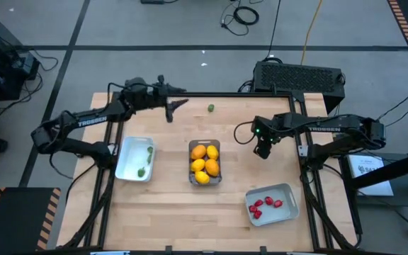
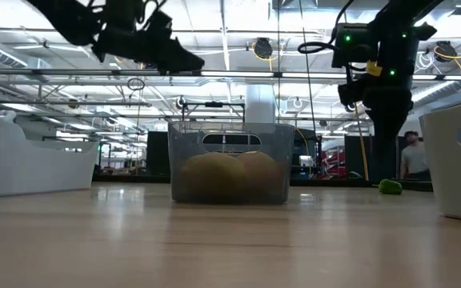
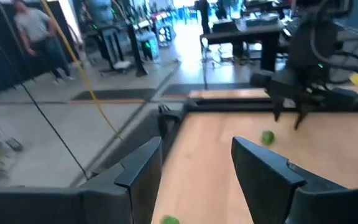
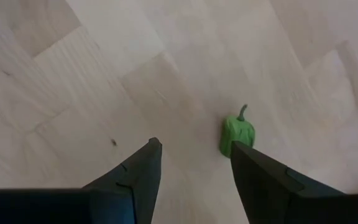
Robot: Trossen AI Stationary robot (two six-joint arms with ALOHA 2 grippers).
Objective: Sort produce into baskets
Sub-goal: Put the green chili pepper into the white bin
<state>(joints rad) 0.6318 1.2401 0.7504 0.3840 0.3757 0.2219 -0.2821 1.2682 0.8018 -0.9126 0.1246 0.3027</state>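
The produce is nearly sorted: lemons fill the clear bin (image 1: 205, 162), strawberries the grey-blue tray (image 1: 287, 210), green pieces the white tray (image 1: 127, 161), while one green pepper (image 1: 210, 108) lies loose between the empty, parted left gripper (image 1: 170, 108) and the empty, parted right gripper (image 1: 262, 151), and another just below the right gripper.

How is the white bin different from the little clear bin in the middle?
The white bin holds a few small green pieces; the narrow clear bin is packed with yellow and orange fruit. The white bin is wider with solid walls; the clear bin is see-through. Both sit on the wooden table.
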